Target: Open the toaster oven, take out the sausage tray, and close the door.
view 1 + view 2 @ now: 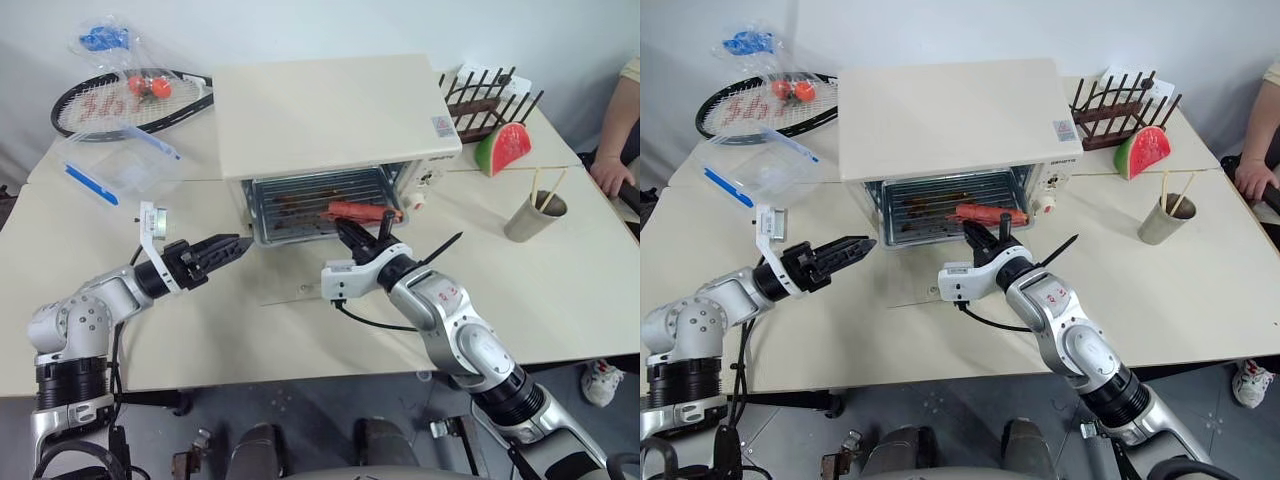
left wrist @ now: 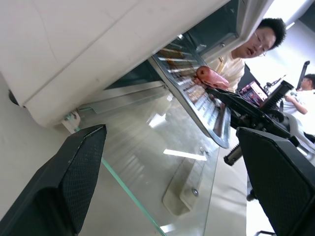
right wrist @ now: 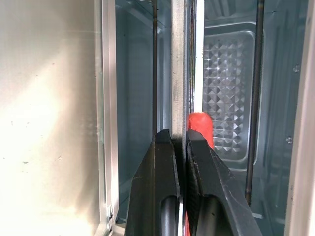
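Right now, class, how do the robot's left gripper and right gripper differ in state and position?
The left gripper has its jaws wide open and holds nothing; the right gripper has its jaws shut on the rim of the shallow silver metal sausage tray. The left hovers beside the cream-white toaster oven; the right is at its open front. Both have two black fingers.

No wording can be read: the small red-marked label (image 1: 444,127) on the oven (image 1: 330,115) top's corner and the red lettering on the racket (image 1: 110,104) strings behind it are illegible.
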Robot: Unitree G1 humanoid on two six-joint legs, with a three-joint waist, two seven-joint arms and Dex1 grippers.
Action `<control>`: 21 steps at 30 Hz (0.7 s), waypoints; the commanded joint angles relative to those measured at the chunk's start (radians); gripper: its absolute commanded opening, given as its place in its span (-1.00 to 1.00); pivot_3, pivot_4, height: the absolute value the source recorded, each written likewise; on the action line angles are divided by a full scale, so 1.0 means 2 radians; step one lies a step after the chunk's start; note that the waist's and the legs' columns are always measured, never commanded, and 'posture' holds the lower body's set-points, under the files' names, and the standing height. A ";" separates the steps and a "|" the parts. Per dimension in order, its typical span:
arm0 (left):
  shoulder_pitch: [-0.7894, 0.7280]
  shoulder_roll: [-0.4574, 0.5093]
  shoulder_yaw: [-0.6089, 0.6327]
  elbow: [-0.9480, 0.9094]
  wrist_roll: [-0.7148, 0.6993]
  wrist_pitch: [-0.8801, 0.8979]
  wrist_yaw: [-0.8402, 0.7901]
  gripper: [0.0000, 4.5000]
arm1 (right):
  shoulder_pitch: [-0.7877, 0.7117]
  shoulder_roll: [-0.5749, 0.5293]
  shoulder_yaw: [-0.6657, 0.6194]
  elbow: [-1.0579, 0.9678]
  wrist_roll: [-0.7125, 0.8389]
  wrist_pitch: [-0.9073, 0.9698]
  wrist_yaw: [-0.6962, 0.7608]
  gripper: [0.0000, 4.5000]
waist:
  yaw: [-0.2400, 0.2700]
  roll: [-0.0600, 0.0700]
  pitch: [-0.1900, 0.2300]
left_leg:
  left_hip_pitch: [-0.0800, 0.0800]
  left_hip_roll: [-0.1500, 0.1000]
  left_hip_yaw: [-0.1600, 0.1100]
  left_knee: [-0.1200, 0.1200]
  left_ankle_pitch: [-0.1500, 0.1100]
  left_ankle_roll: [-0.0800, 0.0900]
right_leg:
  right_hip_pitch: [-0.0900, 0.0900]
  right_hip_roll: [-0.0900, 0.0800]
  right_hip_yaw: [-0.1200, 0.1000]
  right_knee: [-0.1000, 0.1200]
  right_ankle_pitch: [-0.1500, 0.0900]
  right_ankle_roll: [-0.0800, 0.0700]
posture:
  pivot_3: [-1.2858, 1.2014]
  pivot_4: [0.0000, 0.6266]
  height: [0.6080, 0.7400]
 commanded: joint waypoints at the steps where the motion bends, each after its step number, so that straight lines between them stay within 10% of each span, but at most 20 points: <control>1: -0.009 -0.003 -0.003 0.001 -0.006 0.006 0.002 0.99 | -0.019 0.008 -0.004 0.011 -0.015 -0.020 -0.020 -1.00 | 0.000 0.000 0.000 | 0.000 0.000 0.000 0.000 0.000 0.000 | 0.000 0.000 0.000 0.000 0.000 0.000 | 0.03 -0.52 1.00; 21: -0.006 -0.001 0.015 -0.009 -0.029 0.064 0.020 0.99 | 0.011 0.021 -0.019 0.018 -0.007 -0.056 -0.070 -1.00 | -0.002 0.000 0.000 | 0.000 0.000 0.000 -0.001 0.000 0.000 | 0.000 0.000 0.000 0.000 0.000 0.000 | 0.03 -0.52 1.00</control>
